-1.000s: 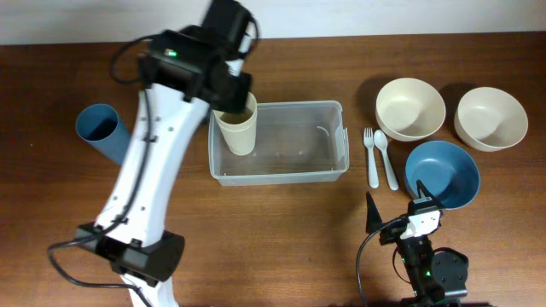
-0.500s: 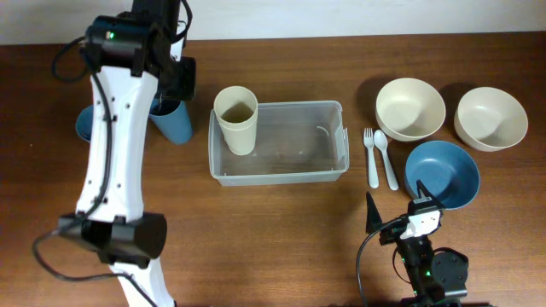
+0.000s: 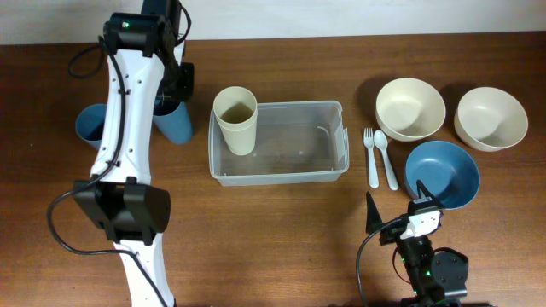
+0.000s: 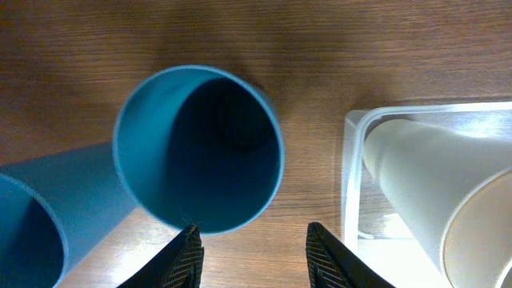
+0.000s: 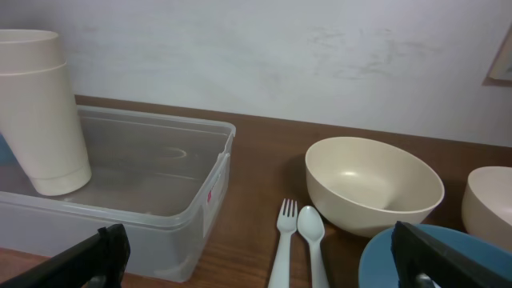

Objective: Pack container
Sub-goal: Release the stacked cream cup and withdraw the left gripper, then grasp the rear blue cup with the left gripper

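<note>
The clear container [image 3: 345, 141] lies mid-table with a cream cup [image 3: 236, 119] standing upright in its left end. Left of it stands an upright blue cup [image 3: 177, 126], and a second blue cup [image 3: 90, 124] stands upright further left. My left gripper [image 4: 254, 258] hangs open above the first blue cup [image 4: 198, 148], holding nothing, with its left fingertip at the cup's near rim. The container's corner [image 4: 352, 184] and the cream cup [image 4: 436, 184] show at the right of that view. My right gripper [image 5: 276, 260] rests open and empty at the table's front.
Two cream bowls [image 3: 410, 108] [image 3: 490, 118] and a blue bowl [image 3: 441, 175] sit at the right. A white fork [image 3: 370, 156] and spoon [image 3: 386, 158] lie between the container and the bowls. The left arm's base [image 3: 128, 213] stands at the front left.
My left gripper has let go of the cream cup, which now stands free in the container. The arm has swung left and is now over the blue cup nearer the container. The right arm has not moved.
</note>
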`<state>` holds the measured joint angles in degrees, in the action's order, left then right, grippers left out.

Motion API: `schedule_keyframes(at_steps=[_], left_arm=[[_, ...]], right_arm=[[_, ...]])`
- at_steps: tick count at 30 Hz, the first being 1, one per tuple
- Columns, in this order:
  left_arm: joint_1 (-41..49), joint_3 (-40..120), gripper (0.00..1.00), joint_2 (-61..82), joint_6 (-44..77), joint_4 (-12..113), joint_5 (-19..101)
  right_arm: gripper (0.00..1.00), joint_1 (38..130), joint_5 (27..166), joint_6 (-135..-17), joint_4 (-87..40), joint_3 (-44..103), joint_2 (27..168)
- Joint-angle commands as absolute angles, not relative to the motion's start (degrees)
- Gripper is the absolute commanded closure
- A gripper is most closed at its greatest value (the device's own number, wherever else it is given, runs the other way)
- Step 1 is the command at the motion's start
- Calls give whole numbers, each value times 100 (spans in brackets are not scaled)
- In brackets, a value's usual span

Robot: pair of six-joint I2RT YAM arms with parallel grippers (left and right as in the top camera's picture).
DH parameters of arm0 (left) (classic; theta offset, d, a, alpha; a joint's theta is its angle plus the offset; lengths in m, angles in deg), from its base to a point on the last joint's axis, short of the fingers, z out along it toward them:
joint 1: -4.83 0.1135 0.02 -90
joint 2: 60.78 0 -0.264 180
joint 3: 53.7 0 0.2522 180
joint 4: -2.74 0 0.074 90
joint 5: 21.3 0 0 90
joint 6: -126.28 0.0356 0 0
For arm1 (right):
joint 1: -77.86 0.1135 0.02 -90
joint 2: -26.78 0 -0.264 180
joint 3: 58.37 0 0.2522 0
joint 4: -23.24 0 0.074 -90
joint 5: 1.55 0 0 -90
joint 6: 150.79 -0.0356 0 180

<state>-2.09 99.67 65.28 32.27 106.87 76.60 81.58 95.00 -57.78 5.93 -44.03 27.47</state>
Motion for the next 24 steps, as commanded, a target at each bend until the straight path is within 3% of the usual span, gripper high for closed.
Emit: schedule_keyframes(at_steps=[1, 24], left_arm=[[-176, 9965, 56, 6620, 3336, 10663, 7387], [-163, 9965, 61, 7444, 3334, 10803, 7409]], right_arm=[[1, 8121, 9513, -5780, 560, -4429, 2703], [1, 8121, 9515, -5780, 560, -4429, 2703]])
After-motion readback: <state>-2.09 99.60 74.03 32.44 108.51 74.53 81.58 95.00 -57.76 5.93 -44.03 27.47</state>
